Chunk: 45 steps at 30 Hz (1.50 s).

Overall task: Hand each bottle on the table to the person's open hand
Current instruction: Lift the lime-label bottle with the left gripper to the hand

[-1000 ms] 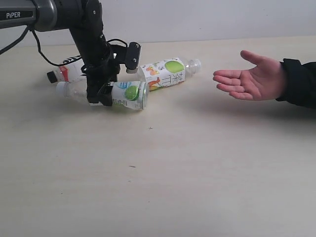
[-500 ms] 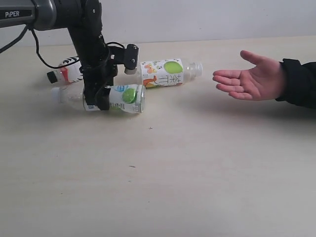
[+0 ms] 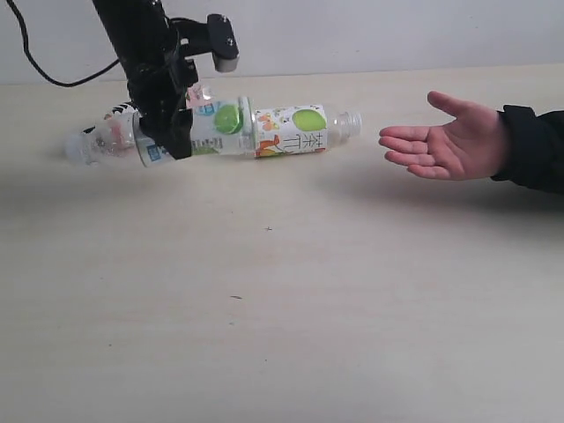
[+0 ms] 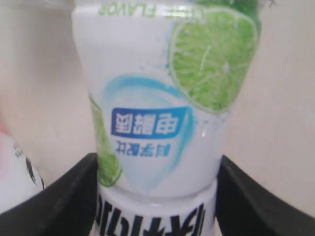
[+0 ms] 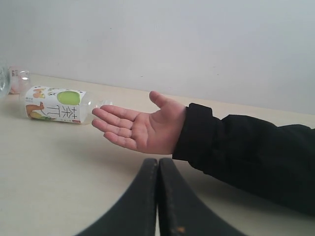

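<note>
My left gripper point(image 3: 172, 132) is shut on a lime-labelled bottle point(image 3: 220, 123), holding it level above the table point(image 3: 308, 308) at the back left; its clear neck points left. The left wrist view shows both fingers point(image 4: 64, 196) pressed on this bottle point(image 4: 162, 98). A second green-spotted bottle point(image 3: 300, 130) lies on the table just right of it, also seen in the right wrist view point(image 5: 56, 104). The pink-red bottle point(image 3: 115, 113) peeks out behind the arm. The white-navy bottle is out of view. The person's open hand point(image 3: 449, 141) waits palm up at right. My right gripper point(image 5: 158, 167) is shut, empty, near the hand point(image 5: 142, 130).
The person's black sleeve point(image 3: 538, 150) reaches in from the right edge. A black cable point(image 3: 62, 75) hangs behind the left arm. A pale wall point(image 3: 397, 31) runs along the table's far edge.
My left gripper has lifted the lime-labelled bottle off the table, up and slightly back. The other green-spotted bottle still lies on the table. The hand has stayed still.
</note>
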Tool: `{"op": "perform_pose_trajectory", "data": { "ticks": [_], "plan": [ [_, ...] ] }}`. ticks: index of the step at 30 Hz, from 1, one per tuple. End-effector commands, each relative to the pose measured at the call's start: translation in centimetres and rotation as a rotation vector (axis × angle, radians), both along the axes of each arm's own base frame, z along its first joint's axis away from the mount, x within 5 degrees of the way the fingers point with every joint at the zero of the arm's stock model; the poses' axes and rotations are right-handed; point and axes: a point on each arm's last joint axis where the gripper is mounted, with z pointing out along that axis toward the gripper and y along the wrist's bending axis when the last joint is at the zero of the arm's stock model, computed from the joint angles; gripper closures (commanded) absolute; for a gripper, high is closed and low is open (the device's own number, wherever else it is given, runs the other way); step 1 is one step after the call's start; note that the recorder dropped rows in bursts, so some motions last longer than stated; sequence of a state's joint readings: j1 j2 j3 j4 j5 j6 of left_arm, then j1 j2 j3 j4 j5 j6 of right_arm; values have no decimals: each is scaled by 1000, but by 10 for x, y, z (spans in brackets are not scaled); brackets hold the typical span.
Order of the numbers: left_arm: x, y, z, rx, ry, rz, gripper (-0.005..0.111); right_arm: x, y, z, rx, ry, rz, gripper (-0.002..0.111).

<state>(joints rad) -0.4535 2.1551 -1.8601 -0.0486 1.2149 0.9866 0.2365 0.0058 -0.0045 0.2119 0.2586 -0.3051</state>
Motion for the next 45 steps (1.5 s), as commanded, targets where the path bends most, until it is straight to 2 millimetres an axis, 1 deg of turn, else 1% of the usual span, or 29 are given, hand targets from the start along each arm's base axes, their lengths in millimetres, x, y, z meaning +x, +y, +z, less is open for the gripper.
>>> {"op": "perform_pose_trajectory", "data": {
  "ticks": [1, 3, 6, 9, 11, 15, 18, 19, 22, 28, 32, 34, 38, 41, 45],
  "plan": [
    [-18, -17, 31, -74, -19, 225, 107, 0, 0, 0, -3, -15, -5, 108],
    [-29, -30, 42, -101, -23, 275, 107, 0, 0, 0, -3, -15, -5, 108],
    [-50, -53, 55, -129, -34, 241, 107, 0, 0, 0, -3, -15, -5, 108],
    [-71, -76, 61, -162, -17, 285, 107, 0, 0, 0, -3, -15, -5, 108],
    [-81, -91, 65, -200, -22, 323, 107, 0, 0, 0, -3, -15, -5, 108],
    [-93, -120, 70, -372, -13, 597, 107, 0, 0, 0, -3, -15, -5, 108],
    [-97, -135, 73, -495, 15, 752, 107, 0, 0, 0, -3, -15, -5, 108],
    [-98, -139, 73, -526, 20, 773, 107, 0, 0, 0, -3, -15, -5, 108],
    [-98, -151, 77, -659, 76, 821, 107, 0, 0, 0, -3, -15, -5, 108],
    [-103, -171, 95, -939, 348, 947, 107, 0, 0, 0, -3, -15, -5, 108],
    [-98, -181, 101, -1108, 412, 978, 107, 0, 0, 0, -3, -15, -5, 108],
    [-93, -185, 98, -1158, 429, 1013, 107, 0, 0, 0, -3, -15, -5, 108],
    [-78, -190, 85, -1195, 436, 1064, 107, 0, 0, 0, -3, -15, -5, 108],
    [-64, -195, 70, -1207, 500, 1130, 107, 0, 0, 0, -3, -15, -5, 108],
    [-49, -204, 38, -1185, 556, 1199, 107, 0, 0, 0, -3, -15, -5, 108]
  ]
}}
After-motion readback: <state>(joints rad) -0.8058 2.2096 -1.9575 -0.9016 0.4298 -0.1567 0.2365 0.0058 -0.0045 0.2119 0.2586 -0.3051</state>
